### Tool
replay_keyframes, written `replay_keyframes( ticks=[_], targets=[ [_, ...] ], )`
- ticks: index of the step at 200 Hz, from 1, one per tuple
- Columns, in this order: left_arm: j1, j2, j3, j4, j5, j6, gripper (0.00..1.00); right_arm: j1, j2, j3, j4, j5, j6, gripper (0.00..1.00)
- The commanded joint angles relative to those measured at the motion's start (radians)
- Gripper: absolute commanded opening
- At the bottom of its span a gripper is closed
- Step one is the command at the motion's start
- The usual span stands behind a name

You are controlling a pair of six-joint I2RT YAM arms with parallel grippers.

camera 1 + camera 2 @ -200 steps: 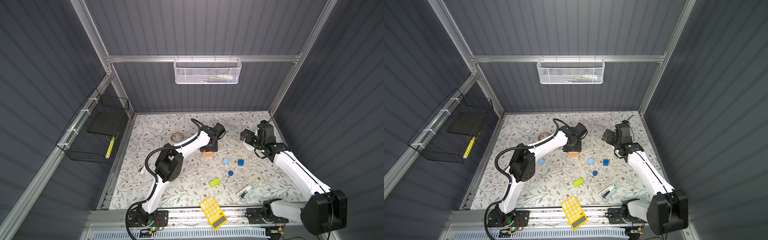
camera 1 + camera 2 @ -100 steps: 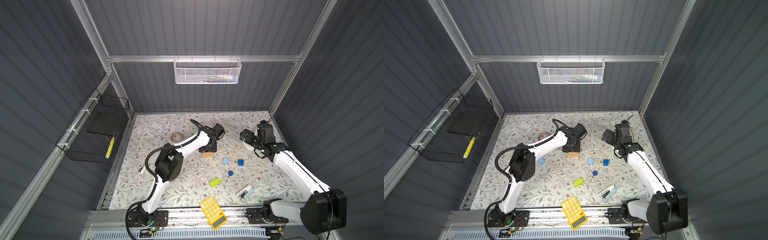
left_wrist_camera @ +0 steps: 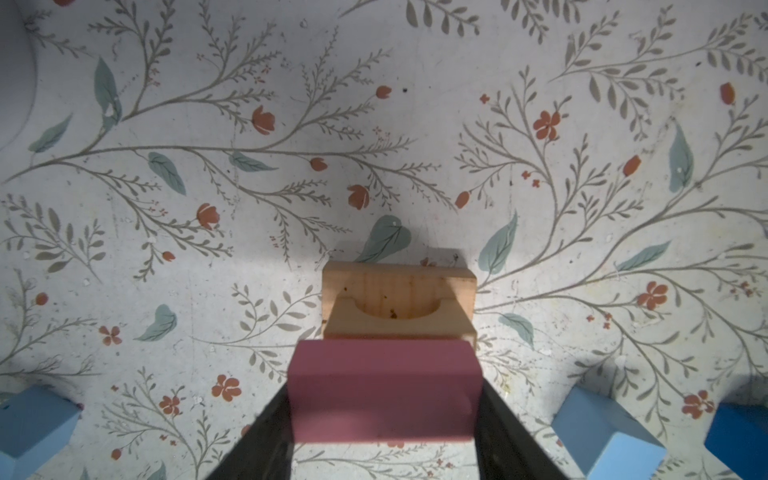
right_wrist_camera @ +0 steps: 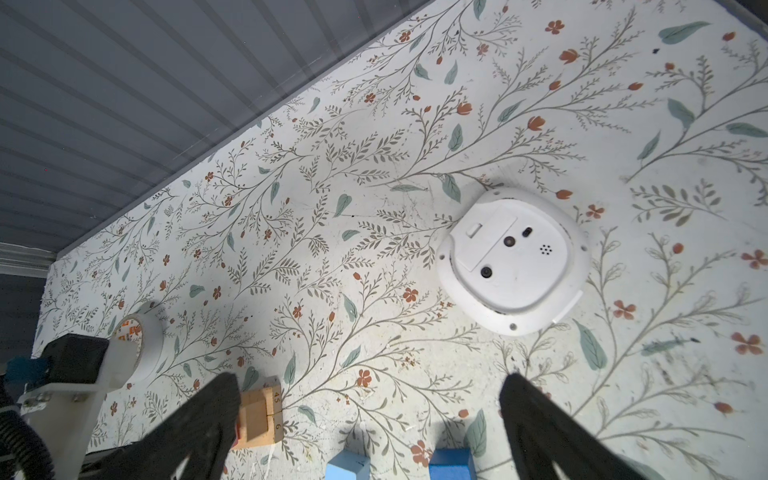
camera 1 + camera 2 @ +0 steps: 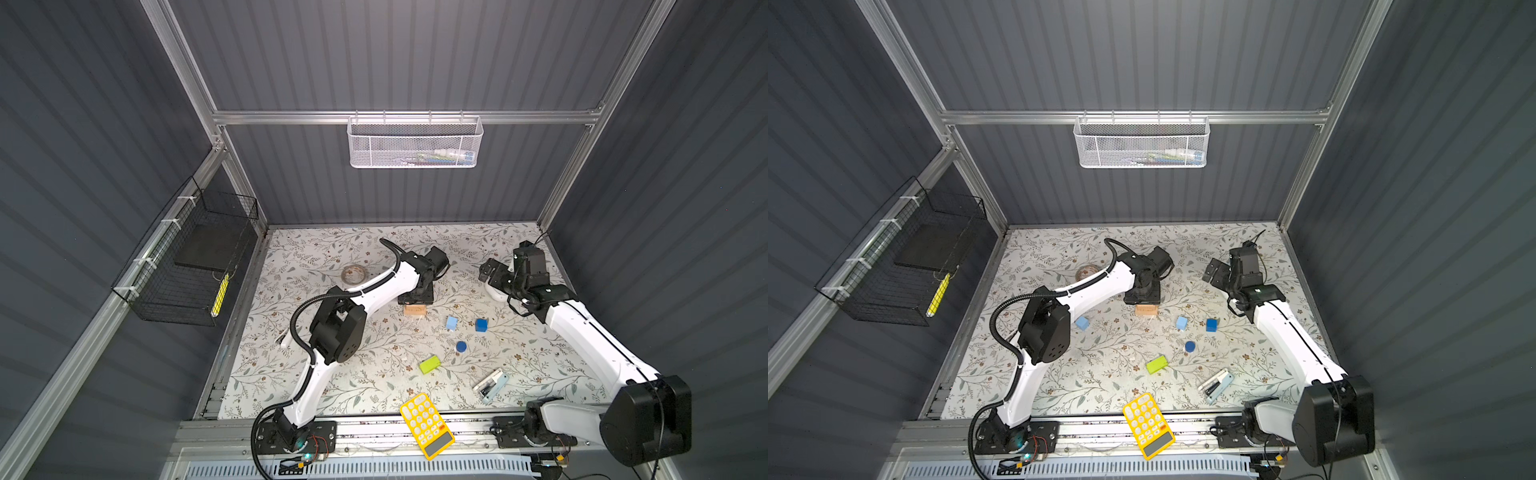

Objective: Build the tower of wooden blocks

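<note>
Hanging black wire basket (image 5: 174, 299) holds dark slab (image 5: 208, 249); left fingers (image 3: 262, 449) clamp pink bar (image 3: 384, 390).

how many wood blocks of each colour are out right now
tan blocks: 2 that can be told apart, stacked
pink block: 1, held in the left hand
light blue cubes: 2
dark blue: 2, dark blue cube and dark blue cylinder
lime green block: 1
total: 8
</note>
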Motion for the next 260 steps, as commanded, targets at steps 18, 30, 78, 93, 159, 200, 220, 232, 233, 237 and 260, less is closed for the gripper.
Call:
replay_keyframes(
  ticks=[18,30,78,93,159,200,220,232,233,237,260],
  targets=[
    [-0.006,0.015,0.031,-0.011,0.012,-0.013,0.49,-0.003,0.005,-0.005,0.009,0.003,0.0,0.99],
    [-0.006,0.015,0.03,-0.011,0.013,-0.013,0.49,-0.003,0.006,-0.005,0.009,0.001,0.001,0.99],
    [-0.006,0.018,0.025,-0.011,0.016,-0.014,0.5,-0.003,0.008,-0.005,0.01,-0.001,0.003,0.99],
    [-0.006,0.019,0.025,-0.012,0.019,-0.016,0.5,-0.003,0.01,-0.004,0.01,-0.001,0.003,0.99],
    [-0.006,0.028,0.026,0.018,0.023,-0.019,0.51,-0.003,0.01,-0.005,0.009,-0.001,0.003,0.99],
    [-0.006,0.033,0.028,0.019,0.02,-0.016,0.51,-0.003,0.013,-0.005,0.009,0.001,0.003,0.99],
    [-0.007,0.038,0.033,0.018,0.022,-0.013,0.51,-0.003,0.013,-0.005,0.01,0.001,0.004,0.99],
    [-0.006,0.038,0.033,0.017,0.02,-0.013,0.52,-0.003,0.014,-0.005,0.009,0.001,0.003,0.99],
    [-0.006,0.038,0.033,0.016,0.02,-0.013,0.52,-0.003,0.014,-0.005,0.009,0.001,0.003,0.99],
    [-0.007,0.036,0.033,0.017,0.019,-0.013,0.52,-0.004,0.013,-0.005,0.01,0.002,0.003,0.99],
    [-0.006,0.034,0.031,0.014,0.015,-0.013,0.55,-0.004,0.016,-0.005,0.011,-0.001,0.005,0.99]
  ],
)
